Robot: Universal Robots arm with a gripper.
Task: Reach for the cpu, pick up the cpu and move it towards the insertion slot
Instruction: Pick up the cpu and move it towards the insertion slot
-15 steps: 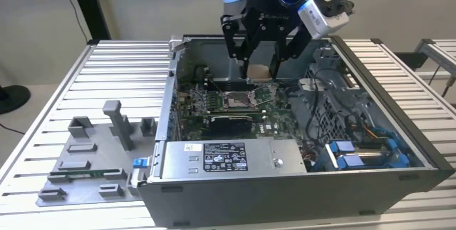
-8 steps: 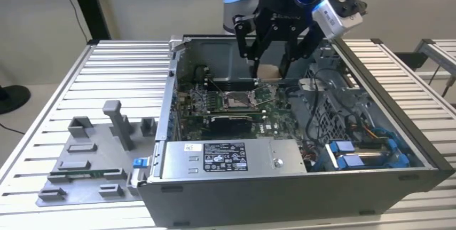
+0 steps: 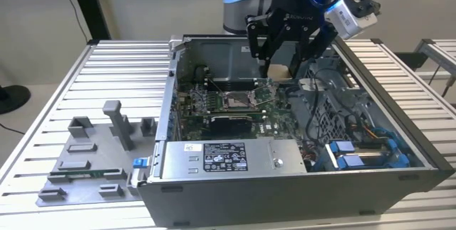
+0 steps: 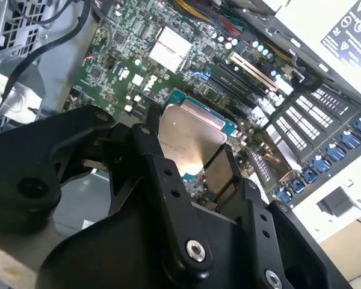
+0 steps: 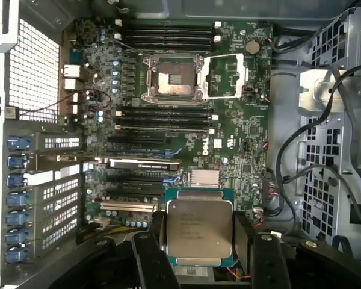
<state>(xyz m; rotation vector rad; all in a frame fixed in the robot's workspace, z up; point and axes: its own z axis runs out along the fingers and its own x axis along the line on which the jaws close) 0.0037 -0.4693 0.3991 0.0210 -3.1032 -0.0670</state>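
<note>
in the exterior view one black gripper (image 3: 285, 62) hangs inside one open computer case (image 3: 399, 150) on a slatted metal counter (image 3: 114, 80), above the back of the green motherboard (image 3: 213, 102). one insertion slot (image 3: 237, 100) sits on that board, its frame lid raised. one white label (image 3: 223, 157) with small print lies on the power supply; i leave the print unread. one grey fixture plate (image 3: 93, 155) lies beside the case.

in the second wrist view the fingers (image 4: 162, 180) pinch the cpu (image 4: 189, 141) by its edges, above the board.

in the first wrist view the one cpu (image 5: 199, 232) is held between the two fingers (image 5: 153, 241), well apart from the insertion slot (image 5: 172, 79). faint engraving marks its lid.
</note>
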